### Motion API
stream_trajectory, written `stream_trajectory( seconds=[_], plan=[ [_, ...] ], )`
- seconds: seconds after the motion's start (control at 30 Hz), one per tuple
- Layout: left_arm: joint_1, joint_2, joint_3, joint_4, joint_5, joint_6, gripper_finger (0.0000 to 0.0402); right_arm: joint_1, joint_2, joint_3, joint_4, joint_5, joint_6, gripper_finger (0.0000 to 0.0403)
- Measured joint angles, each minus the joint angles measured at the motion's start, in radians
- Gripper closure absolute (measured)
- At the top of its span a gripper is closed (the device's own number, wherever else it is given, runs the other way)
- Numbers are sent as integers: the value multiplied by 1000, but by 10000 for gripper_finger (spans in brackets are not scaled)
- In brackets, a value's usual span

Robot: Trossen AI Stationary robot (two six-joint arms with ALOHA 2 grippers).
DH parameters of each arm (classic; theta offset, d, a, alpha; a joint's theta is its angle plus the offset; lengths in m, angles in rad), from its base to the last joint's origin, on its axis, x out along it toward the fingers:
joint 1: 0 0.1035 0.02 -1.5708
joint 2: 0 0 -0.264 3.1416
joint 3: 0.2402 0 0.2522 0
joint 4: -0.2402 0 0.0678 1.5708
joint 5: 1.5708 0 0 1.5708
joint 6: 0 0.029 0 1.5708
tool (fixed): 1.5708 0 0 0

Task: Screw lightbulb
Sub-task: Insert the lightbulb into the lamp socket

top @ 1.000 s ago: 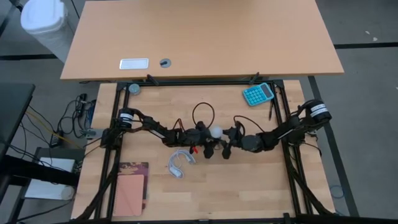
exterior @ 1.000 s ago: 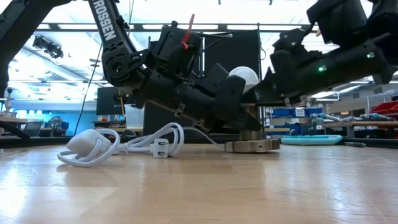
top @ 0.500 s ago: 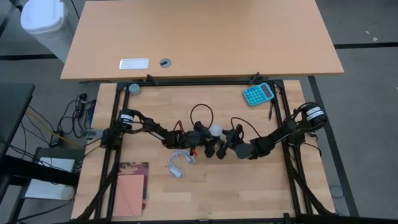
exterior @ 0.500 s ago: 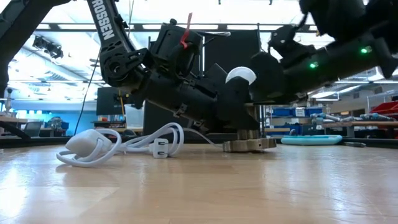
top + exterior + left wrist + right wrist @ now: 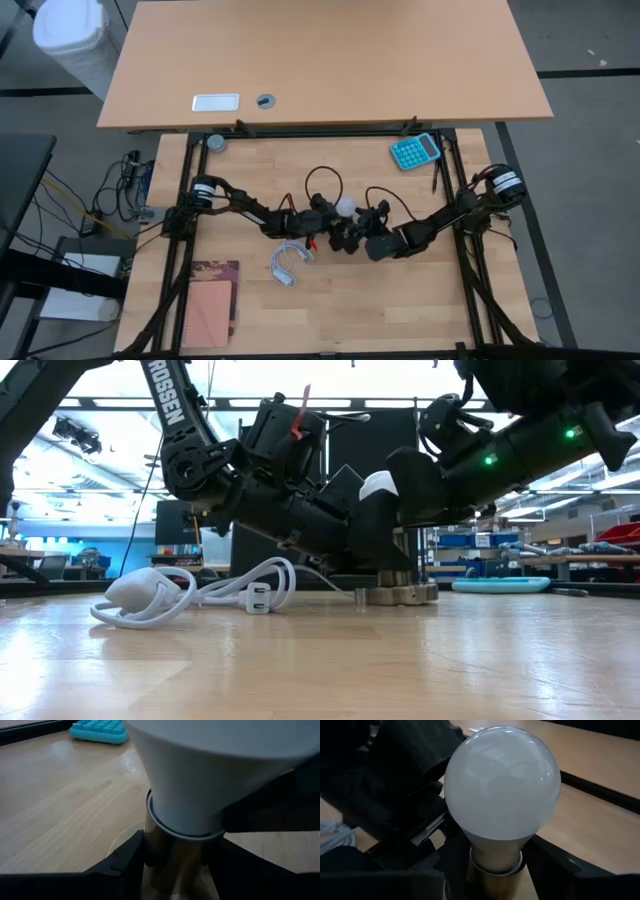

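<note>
The white lightbulb (image 5: 345, 208) stands globe up on the grey socket disc (image 5: 400, 594) at mid-table. In the low view its globe (image 5: 378, 484) shows between the two arms. My left gripper (image 5: 333, 226) comes from the table's left and is shut on the brassy collar under the bulb. My right gripper (image 5: 360, 236) comes from the right and is opening around the bulb's lower base. The socket's white cord (image 5: 287, 265) lies coiled on the table toward the near edge. My left gripper pinches the socket's brassy collar (image 5: 172, 851) just below the bulb's pale base (image 5: 200, 780), one finger (image 5: 125, 862) on each side. The fingers come about level from the table's left. The disc rests on the table. My right gripper is around the bulb at the bottom of its tapered base (image 5: 495, 862), one finger (image 5: 454, 867) on each side. The fingers come about level from the table's right and near side. The bulb stands upright in the socket, with the globe (image 5: 502, 782) above the fingers.
A teal calculator (image 5: 414, 151) lies at the far right of the table. A pink notebook (image 5: 212, 300) lies at the near left corner. The white cord and its plug (image 5: 200, 592) lie left of the socket. A larger desk (image 5: 320, 60) stands beyond the far edge.
My right gripper has swung around the bulb toward the table's near edge and left, and its arm has turned with it. In the low view it now covers part of the globe. The bulb and socket have shifted slightly toward the left. My left gripper has kept its hold.
</note>
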Motion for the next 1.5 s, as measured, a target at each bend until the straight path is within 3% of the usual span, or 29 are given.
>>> stream_trajectory(
  seconds=[0.13, 0.3, 0.43, 0.53, 0.7, 0.83, 0.97, 1.1, 1.27, 1.5],
  plan=[
    [0, 0, -1, 0, 13, 13, 211, 0, -3, -2, 3, -41, -50, 196],
    [1, -1, -1, -2, 47, 31, 211, -8, -8, -3, -7, -84, -89, 127],
    [1, -1, -3, -7, 95, 40, 211, -8, -56, -6, -117, -127, -66, 73],
    [2, -3, -5, -19, 147, 57, 211, 7, -128, -64, -176, -179, -44, 54],
    [3, -3, -5, -13, 300, 123, 211, 26, -272, -227, -87, -330, -100, 59],
    [3, -3, -5, -8, 456, 180, 211, 24, -332, -396, 237, -483, -202, 75],
    [3, -2, -6, -8, 555, 217, 211, -27, -303, -509, 530, -608, -240, 90],
    [6, -2, -6, -8, 587, 224, 211, -78, -222, -481, 600, -723, -278, 94],
    [10, -2, -5, -12, 602, 220, 211, -123, -107, -401, 644, -792, -362, 94],
    [8, -2, -6, -6, 649, 232, 211, -167, -7, -384, 777, -941, -363, 95]
  ],
)
